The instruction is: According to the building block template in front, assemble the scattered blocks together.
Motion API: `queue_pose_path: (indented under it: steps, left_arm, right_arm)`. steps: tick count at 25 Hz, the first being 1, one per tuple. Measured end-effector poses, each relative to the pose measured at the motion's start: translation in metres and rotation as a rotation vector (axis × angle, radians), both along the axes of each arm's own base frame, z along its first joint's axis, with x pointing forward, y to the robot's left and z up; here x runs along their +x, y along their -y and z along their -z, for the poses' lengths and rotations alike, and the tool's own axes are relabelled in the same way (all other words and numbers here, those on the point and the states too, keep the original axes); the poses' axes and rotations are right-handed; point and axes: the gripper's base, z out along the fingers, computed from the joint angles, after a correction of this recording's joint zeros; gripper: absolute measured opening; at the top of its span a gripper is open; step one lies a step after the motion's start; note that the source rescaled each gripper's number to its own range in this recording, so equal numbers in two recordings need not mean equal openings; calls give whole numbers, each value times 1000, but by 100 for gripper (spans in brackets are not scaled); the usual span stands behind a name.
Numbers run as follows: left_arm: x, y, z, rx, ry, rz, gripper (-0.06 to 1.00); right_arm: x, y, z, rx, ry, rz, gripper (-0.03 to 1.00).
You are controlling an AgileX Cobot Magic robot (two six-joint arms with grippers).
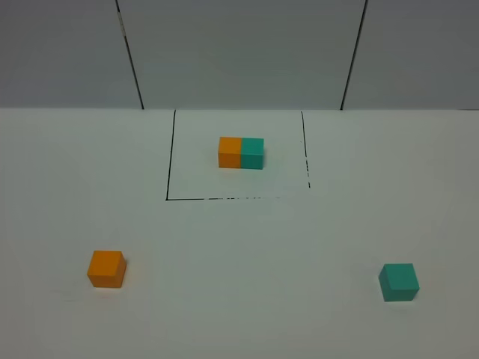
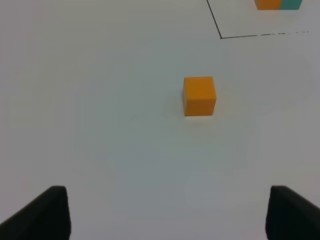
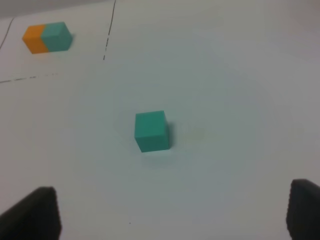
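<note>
The template (image 1: 241,152) is an orange and teal bar, orange on the left, inside a black-lined square (image 1: 171,157) at the back of the white table. The loose orange cube (image 1: 106,269) sits at the front left. It also shows in the left wrist view (image 2: 199,96), well ahead of my open, empty left gripper (image 2: 167,212). The loose teal-green cube (image 1: 399,282) sits at the front right. It also shows in the right wrist view (image 3: 151,131), ahead of my open, empty right gripper (image 3: 175,215). Neither gripper shows in the exterior high view.
The white table (image 1: 247,299) meets a grey panelled wall (image 1: 239,52) at the back. The template also shows in the left wrist view (image 2: 278,4) and in the right wrist view (image 3: 47,37).
</note>
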Motion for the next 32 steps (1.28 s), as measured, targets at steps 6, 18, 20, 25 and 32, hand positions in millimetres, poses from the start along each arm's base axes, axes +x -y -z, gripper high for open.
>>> queue_pose_path:
  steps: [6, 18, 20, 25, 32]
  left_arm:
    - [0, 0, 0, 0, 0, 0, 67]
    - [0, 0, 0, 0, 0, 0, 67]
    - [0, 0, 0, 0, 0, 0, 67]
    - [0, 0, 0, 0, 0, 0, 67]
    - [4, 0, -12, -16, 25, -11, 67]
  right_arm:
    - [0, 0, 0, 0, 0, 0, 80]
    - [0, 0, 0, 0, 0, 0, 80]
    - [0, 0, 0, 0, 0, 0, 80]
    - [0, 0, 0, 0, 0, 0, 80]
    - [0, 0, 0, 0, 0, 0, 80]
